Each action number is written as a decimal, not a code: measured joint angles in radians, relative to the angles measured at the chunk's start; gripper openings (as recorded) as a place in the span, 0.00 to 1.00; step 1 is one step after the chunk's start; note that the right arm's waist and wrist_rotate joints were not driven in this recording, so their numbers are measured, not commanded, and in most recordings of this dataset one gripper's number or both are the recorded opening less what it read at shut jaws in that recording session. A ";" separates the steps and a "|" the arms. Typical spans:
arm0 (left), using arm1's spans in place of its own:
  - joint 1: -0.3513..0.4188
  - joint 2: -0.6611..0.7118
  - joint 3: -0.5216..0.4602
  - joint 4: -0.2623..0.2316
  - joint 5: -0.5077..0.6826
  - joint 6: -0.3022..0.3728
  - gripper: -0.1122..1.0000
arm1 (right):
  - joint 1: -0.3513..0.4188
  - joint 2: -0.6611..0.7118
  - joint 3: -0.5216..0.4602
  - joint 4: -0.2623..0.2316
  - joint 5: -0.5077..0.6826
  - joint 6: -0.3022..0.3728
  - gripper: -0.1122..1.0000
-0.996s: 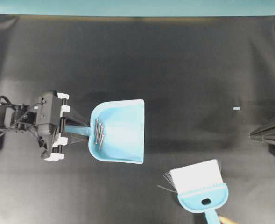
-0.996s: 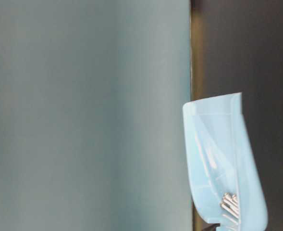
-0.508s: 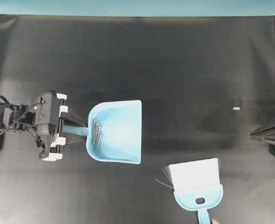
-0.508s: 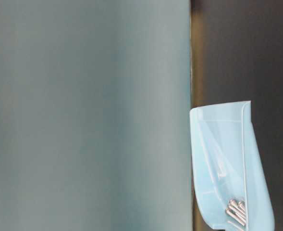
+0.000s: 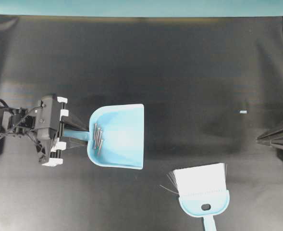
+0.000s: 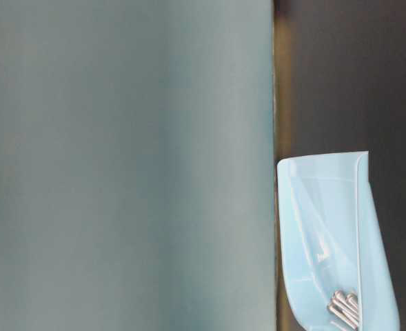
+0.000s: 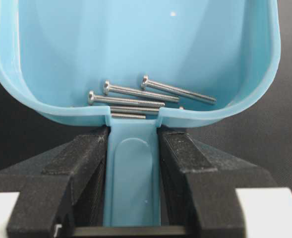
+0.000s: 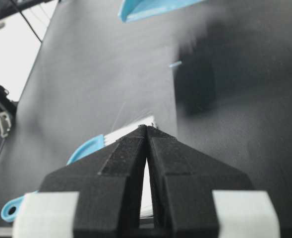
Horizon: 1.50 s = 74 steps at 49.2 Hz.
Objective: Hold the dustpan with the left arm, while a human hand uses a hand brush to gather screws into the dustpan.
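Note:
The light blue dustpan (image 5: 122, 139) lies left of the mat's middle, its straight edge facing right. Several silver screws (image 5: 98, 138) rest at its rounded back, also seen close up as screws (image 7: 136, 96) in the pan (image 7: 136, 39). My left gripper (image 5: 82, 136) is shut on the dustpan's short handle (image 7: 133, 178), black fingers (image 7: 84, 153) pressing both sides. The hand brush (image 5: 203, 190) lies on the mat at lower right, white bristles toward the top. The human hand is out of view. My right gripper (image 8: 146, 128) is shut on nothing.
A tiny pale blue chip (image 5: 243, 111) lies on the black mat near the right arm (image 5: 276, 137), which stays at the right edge. A teal wall (image 5: 141, 7) runs along the far side. The table-level view shows the dustpan (image 6: 327, 234) beside a blurred teal surface.
The left gripper and dustpan have shifted a little left. The brush slid left, then stopped, and the fingertip at its handle has left the view.

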<state>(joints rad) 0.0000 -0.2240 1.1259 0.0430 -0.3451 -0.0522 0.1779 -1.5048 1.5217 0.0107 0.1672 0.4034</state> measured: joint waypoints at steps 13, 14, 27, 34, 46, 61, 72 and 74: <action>0.000 0.002 0.003 -0.002 0.000 0.000 0.38 | 0.000 0.000 0.000 0.000 0.002 0.000 0.10; 0.000 0.000 0.003 0.000 0.000 0.000 0.38 | 0.000 0.000 0.000 0.000 0.002 0.000 0.10; 0.000 0.005 0.003 -0.002 0.000 0.000 0.38 | 0.000 0.000 0.000 0.000 0.002 0.000 0.10; 0.000 0.005 0.003 -0.002 0.000 0.000 0.38 | 0.000 0.002 0.000 0.000 0.000 0.000 0.10; 0.002 0.008 0.003 0.000 0.000 0.000 0.38 | 0.000 0.000 0.000 0.000 0.002 0.002 0.10; -0.003 0.008 0.006 0.000 -0.025 0.006 0.38 | 0.000 0.000 0.000 0.000 0.000 0.002 0.10; -0.009 0.018 0.037 -0.002 -0.114 0.009 0.38 | 0.000 0.000 0.000 0.000 0.002 0.002 0.10; -0.009 0.020 0.040 -0.002 -0.115 0.009 0.38 | 0.000 0.000 0.000 0.000 0.002 0.000 0.10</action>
<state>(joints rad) -0.0092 -0.2040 1.1658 0.0414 -0.4602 -0.0430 0.1779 -1.5048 1.5217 0.0107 0.1687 0.4034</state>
